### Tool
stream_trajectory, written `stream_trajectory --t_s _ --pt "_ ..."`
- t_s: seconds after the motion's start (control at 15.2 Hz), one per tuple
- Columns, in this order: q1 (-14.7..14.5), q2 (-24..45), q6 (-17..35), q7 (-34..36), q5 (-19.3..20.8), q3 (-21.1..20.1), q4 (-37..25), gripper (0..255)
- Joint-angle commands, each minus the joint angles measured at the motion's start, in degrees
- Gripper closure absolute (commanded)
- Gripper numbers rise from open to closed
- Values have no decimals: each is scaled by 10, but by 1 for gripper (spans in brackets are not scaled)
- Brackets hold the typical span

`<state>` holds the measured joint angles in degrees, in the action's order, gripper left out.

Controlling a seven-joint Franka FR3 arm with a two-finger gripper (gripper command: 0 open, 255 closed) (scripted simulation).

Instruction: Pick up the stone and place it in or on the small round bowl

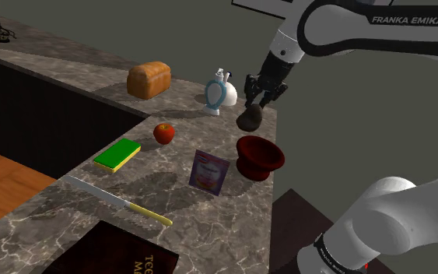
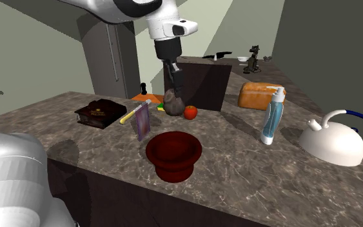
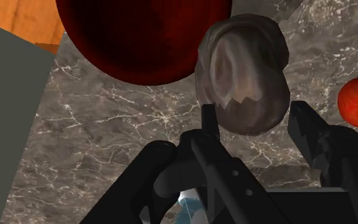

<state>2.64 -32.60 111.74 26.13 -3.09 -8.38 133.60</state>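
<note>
We see the gripper [image 1: 261, 95] closed on the stone [image 1: 250, 118]. The stone hangs in the air above the marble counter [image 1: 170, 179], near the dark red bowl [image 1: 259, 156] but not yet over it. In the wrist view the two fingers [image 3: 308, 127] clasp only one end of the stone, and most of it sticks out past the tips. We judge it hard, rather heavy and uneven, so it may turn or slip in such a hold. A grip nearer its middle would be safer, and it should be lowered, not dropped. A red fruit [image 1: 163, 133] and a standing packet [image 1: 209, 172] are near the bowl, and a bottle [image 2: 271, 116] is further away. Nothing stands between stone and bowl.
</note>
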Motion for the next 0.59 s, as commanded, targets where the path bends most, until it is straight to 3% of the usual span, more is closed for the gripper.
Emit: stream_trajectory --t_s 0.0,0.26,0.53 --pt "2 -40 -11 -19 1 17 30 255" --pt "14 -121 -48 -64 16 60 74 255" --pt "13 -125 -19 -64 16 59 107 255"
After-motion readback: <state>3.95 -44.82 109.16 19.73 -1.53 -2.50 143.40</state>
